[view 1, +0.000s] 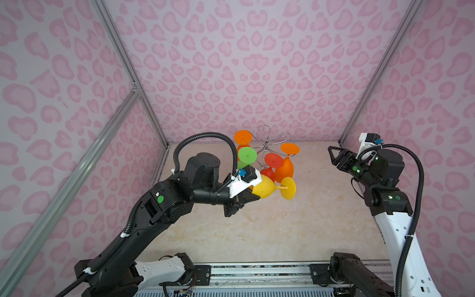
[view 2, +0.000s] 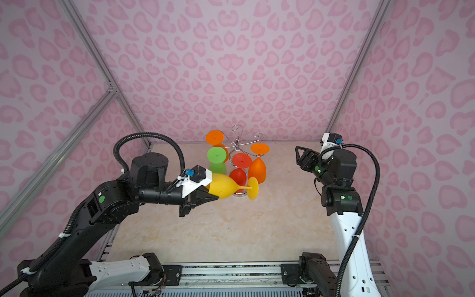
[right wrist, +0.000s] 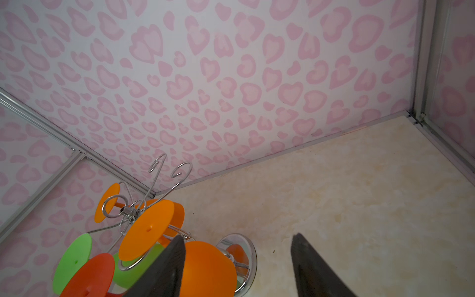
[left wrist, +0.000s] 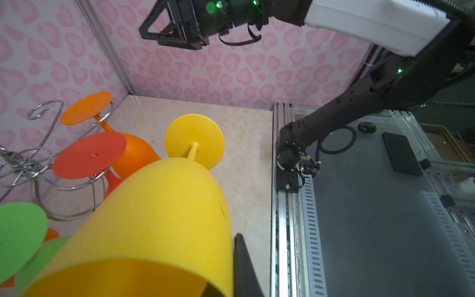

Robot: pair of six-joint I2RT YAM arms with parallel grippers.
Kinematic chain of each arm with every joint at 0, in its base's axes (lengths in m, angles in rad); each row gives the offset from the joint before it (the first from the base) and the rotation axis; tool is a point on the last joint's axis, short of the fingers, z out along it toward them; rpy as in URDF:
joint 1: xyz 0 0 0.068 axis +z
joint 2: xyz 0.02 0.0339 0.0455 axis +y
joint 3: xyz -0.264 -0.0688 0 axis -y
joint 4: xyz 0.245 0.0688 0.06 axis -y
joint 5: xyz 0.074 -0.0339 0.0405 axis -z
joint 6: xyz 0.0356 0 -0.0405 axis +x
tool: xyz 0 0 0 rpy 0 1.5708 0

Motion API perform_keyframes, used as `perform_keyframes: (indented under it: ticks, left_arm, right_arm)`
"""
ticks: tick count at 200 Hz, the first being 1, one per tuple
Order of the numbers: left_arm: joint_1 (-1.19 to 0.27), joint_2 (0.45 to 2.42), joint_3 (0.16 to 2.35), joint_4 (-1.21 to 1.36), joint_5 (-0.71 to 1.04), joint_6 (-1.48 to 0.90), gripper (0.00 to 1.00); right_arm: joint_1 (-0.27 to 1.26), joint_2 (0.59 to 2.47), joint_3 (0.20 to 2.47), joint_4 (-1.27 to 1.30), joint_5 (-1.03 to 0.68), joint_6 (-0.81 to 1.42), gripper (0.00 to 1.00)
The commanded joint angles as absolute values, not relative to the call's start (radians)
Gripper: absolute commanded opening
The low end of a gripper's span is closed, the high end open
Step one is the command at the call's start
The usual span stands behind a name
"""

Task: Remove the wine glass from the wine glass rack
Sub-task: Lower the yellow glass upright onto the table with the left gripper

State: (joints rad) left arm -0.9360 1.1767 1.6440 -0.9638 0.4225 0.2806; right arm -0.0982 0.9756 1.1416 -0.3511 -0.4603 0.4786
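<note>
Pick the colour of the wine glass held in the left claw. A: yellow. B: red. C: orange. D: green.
A: the left claw is closed on the bowl of the yellow wine glass, which lies sideways off the wine glass rack.

Both top views: taken from high above the near edge of the table (view 1: 257, 231), facing down and toward the back wall (view 1: 257, 64), far enough back to hold most of both arms. Nearly the same scene in each, wine glass rack (view 1: 266, 146) just above frame centre.

Left wrist view: taken from right behind the yellow wine glass (left wrist: 159, 218), close enough for its bowl to fill the foreground; facing across the table toward the right gripper (left wrist: 147, 30) and the base rail (left wrist: 285, 205).

Right wrist view: taken from just behind the right gripper's two dark fingers (right wrist: 164, 270), facing down toward the back corner.

Shared by all four: rack and table.
</note>
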Motion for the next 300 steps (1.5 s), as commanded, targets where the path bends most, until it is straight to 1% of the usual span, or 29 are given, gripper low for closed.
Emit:
perform_keyframes:
  ticks: [1,13,27,64,151,177,263,272,300]
  left_arm:
    - [-1.012,1.241,1.685,-1.143,0.167,0.282,0.06]
    - [-1.038,1.294,1.695,-1.180,0.107,0.267,0.06]
    - [-1.048,1.359,1.694,-1.212,0.060,0.260,0.02]
    - [-1.066,1.505,1.696,-1.244,0.086,0.288,0.02]
    - [-1.091,1.815,1.714,-1.229,0.001,0.240,0.02]
    - [-1.093,1.852,1.715,-1.232,0.000,0.232,0.02]
    - [-1.093,1.889,1.701,-1.245,-0.016,0.225,0.02]
    - [-1.094,1.894,1.707,-1.249,-0.020,0.223,0.03]
    - [-1.093,1.892,1.729,-1.250,-0.019,0.218,0.15]
  right_arm:
    - [-0.101,0.978,1.120,-0.368,-0.440,0.458,0.64]
    - [-0.102,0.982,1.110,-0.369,-0.443,0.460,0.64]
    - [-0.103,0.986,1.097,-0.369,-0.443,0.462,0.63]
    - [-0.104,1.001,1.081,-0.370,-0.439,0.460,0.62]
    - [-0.104,1.026,1.073,-0.360,-0.451,0.459,0.59]
    - [-0.106,1.034,1.078,-0.366,-0.451,0.453,0.59]
    - [-0.106,1.035,1.058,-0.343,-0.459,0.466,0.58]
    - [-0.106,1.035,1.057,-0.341,-0.458,0.466,0.58]
    - [-0.106,1.034,1.050,-0.338,-0.462,0.469,0.58]
